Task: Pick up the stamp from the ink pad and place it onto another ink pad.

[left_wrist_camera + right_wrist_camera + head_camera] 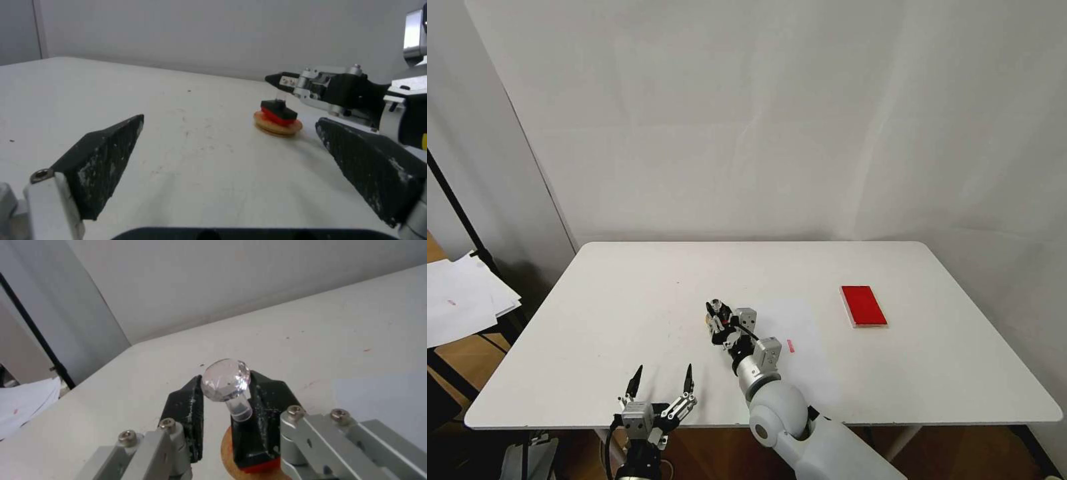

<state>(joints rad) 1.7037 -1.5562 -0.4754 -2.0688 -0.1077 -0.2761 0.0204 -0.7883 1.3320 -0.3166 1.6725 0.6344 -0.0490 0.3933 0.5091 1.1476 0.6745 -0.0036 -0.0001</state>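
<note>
Your right arm reaches forward and to the left over the middle of the counter, its right claw (715,313) low, with the two black fingers (184,413) drawn in close on either side of a clear knob. Your left arm sits back at the near counter edge, its left claw (662,383) spread wide, fingertips pointing forward.

A white table (627,320) with rounded corners stands against a plain white wall (760,120). Left of the table, a second pale wall panel (487,167) meets that wall at an angle, and a thin black pole (457,200) leans across it. Beside the table's left edge lies a loose stack of white papers (464,297), perhaps on a low shelf. Beneath the table, brown wooden floor (960,453) shows.
</note>
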